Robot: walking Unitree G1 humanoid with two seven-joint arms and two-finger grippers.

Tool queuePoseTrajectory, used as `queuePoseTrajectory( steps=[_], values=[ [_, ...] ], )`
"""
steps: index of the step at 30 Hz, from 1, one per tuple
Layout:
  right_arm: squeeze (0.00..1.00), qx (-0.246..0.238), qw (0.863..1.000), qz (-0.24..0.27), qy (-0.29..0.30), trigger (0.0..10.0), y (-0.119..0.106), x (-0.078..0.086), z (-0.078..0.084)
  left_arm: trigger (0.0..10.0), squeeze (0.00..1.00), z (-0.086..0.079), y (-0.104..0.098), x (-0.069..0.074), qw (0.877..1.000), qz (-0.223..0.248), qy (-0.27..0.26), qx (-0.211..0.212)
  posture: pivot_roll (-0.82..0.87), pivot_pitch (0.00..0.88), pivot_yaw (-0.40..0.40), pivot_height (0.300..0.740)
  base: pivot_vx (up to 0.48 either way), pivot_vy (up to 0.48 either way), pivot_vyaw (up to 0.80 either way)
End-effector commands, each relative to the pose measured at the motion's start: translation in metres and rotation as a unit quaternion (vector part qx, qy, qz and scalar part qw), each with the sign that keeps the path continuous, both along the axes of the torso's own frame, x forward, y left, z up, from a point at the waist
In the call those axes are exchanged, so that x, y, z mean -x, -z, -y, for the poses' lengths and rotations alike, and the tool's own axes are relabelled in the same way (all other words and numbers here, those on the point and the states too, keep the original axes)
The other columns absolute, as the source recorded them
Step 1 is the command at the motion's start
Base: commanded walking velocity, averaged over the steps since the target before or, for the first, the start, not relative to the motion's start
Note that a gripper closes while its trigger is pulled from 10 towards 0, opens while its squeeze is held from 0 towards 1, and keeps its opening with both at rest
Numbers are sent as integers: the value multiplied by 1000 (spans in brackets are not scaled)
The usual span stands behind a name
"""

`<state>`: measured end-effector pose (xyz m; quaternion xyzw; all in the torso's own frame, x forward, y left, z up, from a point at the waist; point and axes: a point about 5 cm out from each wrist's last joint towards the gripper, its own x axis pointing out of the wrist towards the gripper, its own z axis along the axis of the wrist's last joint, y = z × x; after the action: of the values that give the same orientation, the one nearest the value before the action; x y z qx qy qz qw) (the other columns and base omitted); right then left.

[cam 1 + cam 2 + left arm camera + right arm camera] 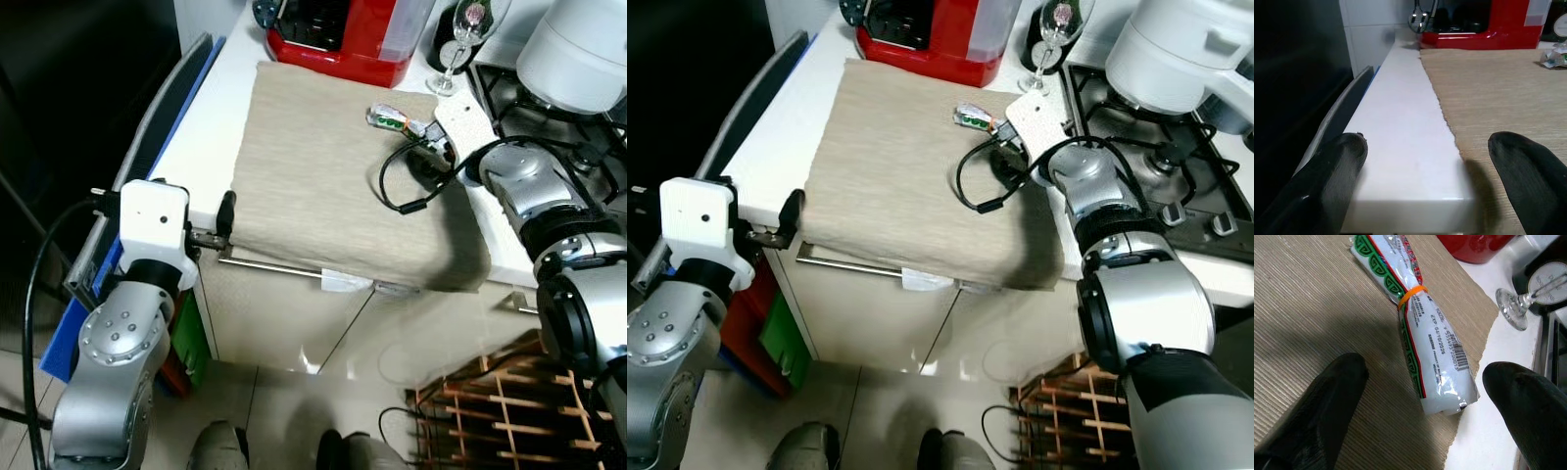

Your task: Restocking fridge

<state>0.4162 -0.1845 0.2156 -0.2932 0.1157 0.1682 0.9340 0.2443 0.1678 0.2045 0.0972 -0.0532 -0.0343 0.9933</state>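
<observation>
Item: a soft clear-plastic packet (1425, 340), roughly tubular, printed with a green scroll border and red edging, cinched near the middle by an orange band; a barcode and "EXP 04/10/2026" can be read on it, the smaller print cannot. It is laid on the far right part of a beige ribbed woven mat (323, 166), one end just at the mat's frayed edge, on a smooth white countertop (201, 137). The right gripper (1422, 396) is held over the packet's near end, fingers spread wide, not touching it. The left gripper (1425, 181) is held at the counter's near left edge, fingers spread apart. At the far side a glossy red appliance (338, 39) and a stemmed wine glass (458, 49) are seen; at the right, a gas hob (1176, 166).
</observation>
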Motion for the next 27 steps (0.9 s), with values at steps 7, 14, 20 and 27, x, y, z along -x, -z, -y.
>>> queuePoseTrajectory(
  steps=[7, 14, 20, 27],
  values=[
    [0, 6, 1000, -22, -11, 0, 11, 2, -3, 10000, 0, 5, 0, 3, 1000, -9, 6, -1, 254, 228, -147, 740, 0, 0, 0],
    [0, -31, 998, -9, -59, 0, 3, 2, -14, 10000, 0, 7, 3, 1, 1000, -11, 4, 7, 223, 217, -161, 740, 0, 0, 0],
    [0, -40, 988, 9, -150, 0, 2, 9, -20, 10000, 0, 13, 3, -7, 1000, -4, 7, 20, 158, 189, -164, 740, 0, 0, 0],
    [0, -50, 987, 14, -150, 0, 12, 17, -4, 10000, 0, 20, 5, -15, 999, 0, 23, 29, 111, 170, -156, 740, 0, 0, 0]
  ],
)
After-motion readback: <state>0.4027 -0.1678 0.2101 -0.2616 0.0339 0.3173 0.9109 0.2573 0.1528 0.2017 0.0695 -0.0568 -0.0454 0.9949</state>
